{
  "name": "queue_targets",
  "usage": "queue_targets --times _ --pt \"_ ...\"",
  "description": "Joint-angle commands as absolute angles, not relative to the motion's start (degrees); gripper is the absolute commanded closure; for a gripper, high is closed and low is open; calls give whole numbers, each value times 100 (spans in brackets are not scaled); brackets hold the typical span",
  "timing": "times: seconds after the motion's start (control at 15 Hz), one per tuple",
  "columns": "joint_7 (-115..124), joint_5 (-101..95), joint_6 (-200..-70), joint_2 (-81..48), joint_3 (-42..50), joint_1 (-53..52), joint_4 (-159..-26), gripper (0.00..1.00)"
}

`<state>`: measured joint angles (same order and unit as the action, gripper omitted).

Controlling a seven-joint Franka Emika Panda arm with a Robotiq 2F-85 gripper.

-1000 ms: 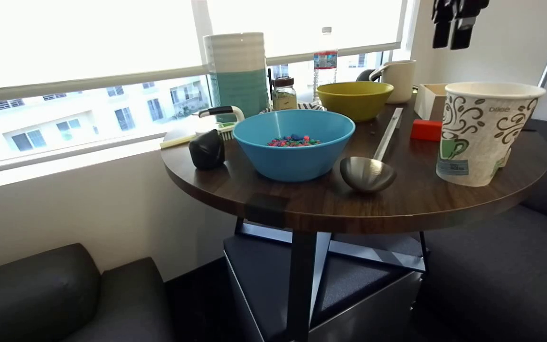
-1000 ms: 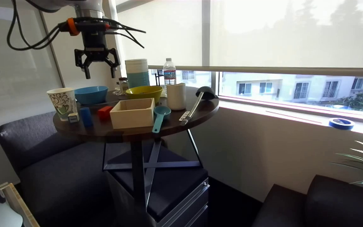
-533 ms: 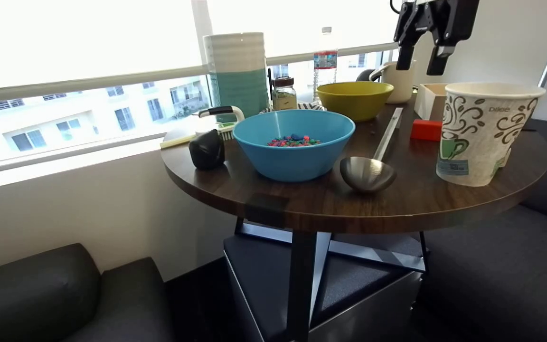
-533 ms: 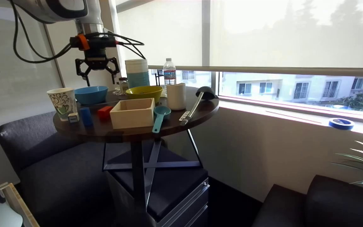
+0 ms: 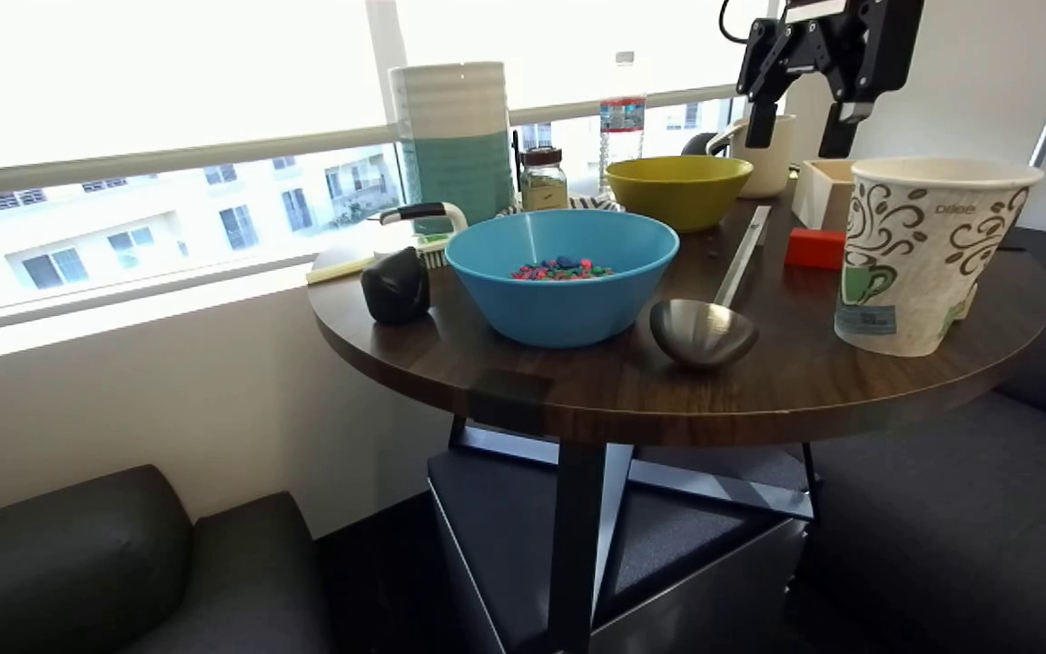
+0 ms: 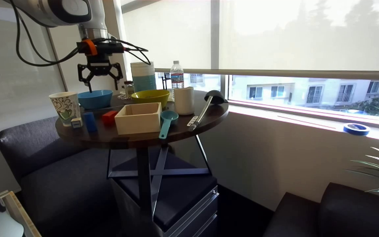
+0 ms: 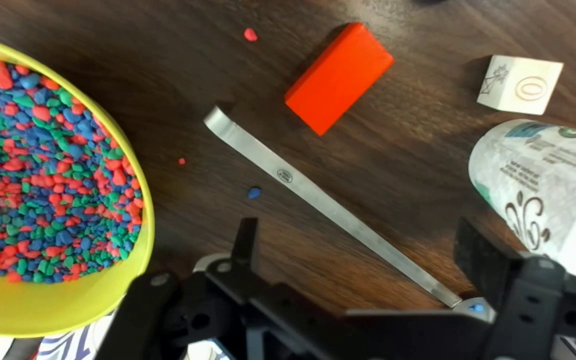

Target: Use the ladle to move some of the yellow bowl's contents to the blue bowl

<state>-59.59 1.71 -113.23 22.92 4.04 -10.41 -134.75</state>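
Round dark-wood table (image 5: 795,386) by a window (image 6: 301,90) with its shade (image 6: 275,36) partly down. On the tabletop, between the blue bowl (image 5: 568,304) and the patterned paper cup (image 5: 927,272), the silver ladle (image 5: 705,334): deep cup just beside the blue bowl, contact uncertain, long handle running back toward the yellow bowl (image 5: 679,198). At the foot of that handle in the wrist view, blue specks (image 7: 476,307); rest of the cup hidden behind the gripper (image 7: 355,224). In the blue bowl, a low heap of small bits (image 5: 562,270) in pink, red, blue and green, well below the rim. In the yellow bowl, a thick, broad bed of bits (image 7: 48,175) in red, blue and green. Between yellow bowl and ladle, loose on the wood, stray bits (image 7: 254,192), red and blue. Across the ladle, a red block (image 7: 339,80); farther out, a small pale cube (image 7: 520,85) beside the paper cup. Beyond, an open wooden box (image 6: 139,121), inside only partly visible, and a pale mug (image 6: 184,102), inside hidden. Toward the window, a brown-lidded jar (image 5: 544,186), contents too small to make out. Over the table, from the top left of an exterior view, the white arm (image 6: 94,14); gripper straight down, well above the wood, with jaws wide apart, one finger on each side of the ladle's handle in the wrist view.
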Motion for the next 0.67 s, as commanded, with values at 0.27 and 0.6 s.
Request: queue_targets --times 0.27,0.6 --pt "-6304 195 -11359 2189 360 -987 -13525 0" --pt "-6916 272 -11651 2223 320 -1048 -13646 0"
